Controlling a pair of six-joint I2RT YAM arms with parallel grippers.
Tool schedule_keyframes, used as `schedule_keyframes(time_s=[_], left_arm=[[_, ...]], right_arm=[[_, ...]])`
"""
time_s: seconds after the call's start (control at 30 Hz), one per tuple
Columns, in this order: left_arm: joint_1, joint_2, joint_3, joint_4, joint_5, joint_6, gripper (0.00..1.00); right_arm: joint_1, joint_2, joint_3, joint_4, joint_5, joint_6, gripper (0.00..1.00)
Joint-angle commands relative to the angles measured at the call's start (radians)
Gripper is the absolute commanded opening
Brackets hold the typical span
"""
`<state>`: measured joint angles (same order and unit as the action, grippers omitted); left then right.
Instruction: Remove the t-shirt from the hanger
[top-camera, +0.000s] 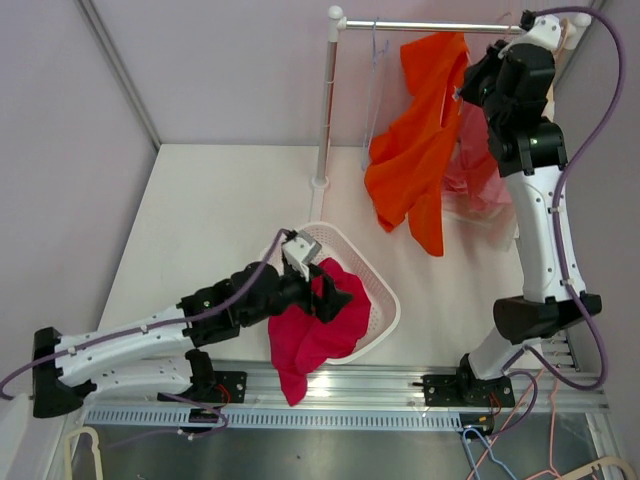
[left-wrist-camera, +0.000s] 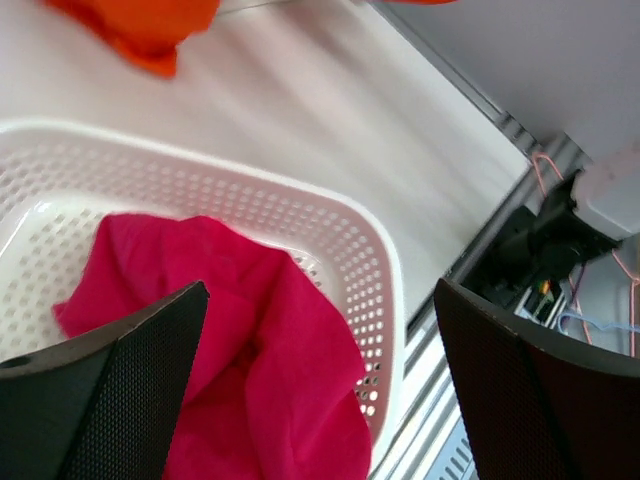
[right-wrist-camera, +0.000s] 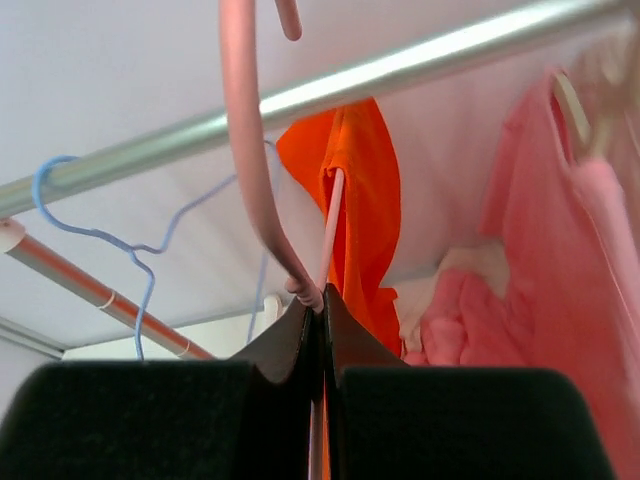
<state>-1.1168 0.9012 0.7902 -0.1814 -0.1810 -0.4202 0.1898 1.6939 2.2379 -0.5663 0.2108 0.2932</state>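
An orange t-shirt (top-camera: 415, 150) hangs crookedly from a pink hanger (right-wrist-camera: 245, 170) at the metal rail (top-camera: 430, 25), back right. My right gripper (right-wrist-camera: 322, 300) is shut on that hanger's neck, just below the hook, with the orange cloth (right-wrist-camera: 365, 200) right behind it. From above, the right gripper (top-camera: 470, 85) sits against the shirt's upper right side. My left gripper (top-camera: 335, 290) is open above a white basket (top-camera: 385, 300). Nothing is between its fingers (left-wrist-camera: 130, 380).
A magenta garment (left-wrist-camera: 250, 330) lies in the basket (left-wrist-camera: 385, 260) and spills over its near rim towards the arm bases. A pink garment (right-wrist-camera: 560, 260) hangs right of the orange one. An empty blue hanger (right-wrist-camera: 90, 240) hangs on the rail's left part. The rail's white post (top-camera: 325, 110) stands mid-table.
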Motion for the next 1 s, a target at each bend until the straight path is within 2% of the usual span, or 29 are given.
schedule_keyframes(time_s=[0.0,0.07,0.1,0.23,0.3,0.47,0.6,0.63,0.67,0.7,0.73,0.8,0.83,0.9,0.97], left_arm=[[-0.121,0.051,0.020,0.286,-0.092,0.281,0.99],[-0.216,0.086,0.018,0.386,-0.182,0.375,0.99],[-0.244,0.108,0.023,0.432,-0.207,0.459,1.00],[-0.328,0.240,0.064,0.638,-0.253,0.557,1.00],[-0.353,0.327,0.089,0.689,-0.282,0.581,1.00],[-0.362,0.528,0.156,0.862,-0.445,0.609,0.99],[-0.362,0.654,0.292,0.803,-0.482,0.632,0.99],[-0.360,0.674,0.308,0.786,-0.488,0.639,0.48],[-0.360,0.689,0.334,0.774,-0.512,0.640,0.04],[-0.362,0.694,0.343,0.769,-0.546,0.621,0.00],[-0.365,0.680,0.330,0.773,-0.525,0.618,0.01],[-0.379,0.625,0.272,0.802,-0.467,0.609,0.01],[-0.388,0.561,0.195,0.851,-0.396,0.624,0.01],[-0.452,0.507,0.147,0.925,-0.371,0.725,0.01],[-0.543,0.447,0.078,1.011,-0.342,0.822,0.01]], right_arm=[[0.035,-0.078,-0.111,-0.133,0.123,0.157,0.00],[0.065,-0.176,-0.203,-0.150,0.189,0.263,0.00],[0.079,-0.213,-0.310,-0.138,0.208,0.289,0.00],[0.100,-0.410,-0.547,-0.046,0.184,0.356,0.00],[0.100,-0.485,-0.592,-0.038,0.154,0.368,0.00],[0.112,-0.531,-0.609,-0.095,0.070,0.366,0.00],[0.114,-0.569,-0.627,-0.113,0.016,0.368,0.00],[0.114,-0.573,-0.629,-0.113,0.009,0.371,0.00],[0.114,-0.574,-0.627,-0.116,0.006,0.370,0.00],[0.114,-0.571,-0.624,-0.125,0.004,0.366,0.00],[0.114,-0.559,-0.620,-0.130,0.013,0.353,0.00],[0.111,-0.528,-0.578,-0.168,0.028,0.331,0.00],[0.094,-0.476,-0.554,-0.193,0.019,0.321,0.00],[0.062,-0.412,-0.465,-0.269,-0.023,0.311,0.00],[0.005,-0.315,-0.404,-0.332,-0.132,0.308,0.00]])
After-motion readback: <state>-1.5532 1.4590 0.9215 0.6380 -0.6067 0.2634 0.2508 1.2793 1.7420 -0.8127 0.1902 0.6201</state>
